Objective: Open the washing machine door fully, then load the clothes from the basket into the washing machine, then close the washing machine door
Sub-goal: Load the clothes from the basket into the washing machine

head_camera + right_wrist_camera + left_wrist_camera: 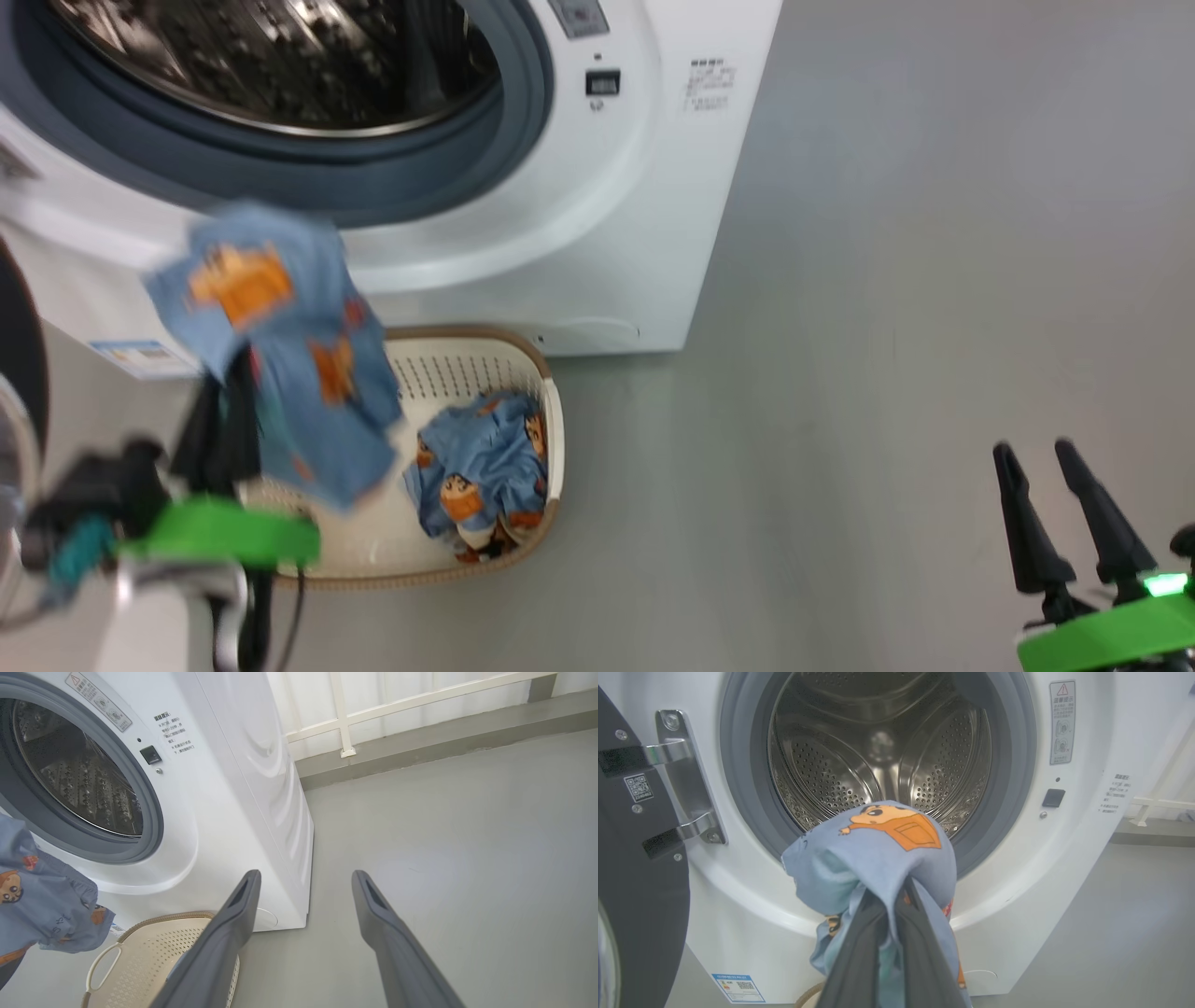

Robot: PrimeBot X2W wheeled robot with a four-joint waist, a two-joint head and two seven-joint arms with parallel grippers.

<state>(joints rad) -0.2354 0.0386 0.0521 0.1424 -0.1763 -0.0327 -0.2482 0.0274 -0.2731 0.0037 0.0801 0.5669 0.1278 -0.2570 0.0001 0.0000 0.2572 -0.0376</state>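
Observation:
The washing machine (597,233) stands with its steel drum (882,751) exposed and the black door (640,896) swung out to the left on its hinge. My left gripper (889,891) is shut on a light blue cartoon-print garment (873,854), held up in front of the drum mouth, above the basket (467,369). The lifted garment (280,355) drapes over the fingers in the head view. Another blue garment (481,476) lies in the cream basket on the floor. My right gripper (1036,462) hangs open and empty at the lower right, away from the machine.
Grey floor (887,327) stretches right of the machine. A white railing (345,718) and a low kerb run behind it. The open door's edge (19,355) stands close beside my left arm. The basket's handle (100,963) faces my right gripper.

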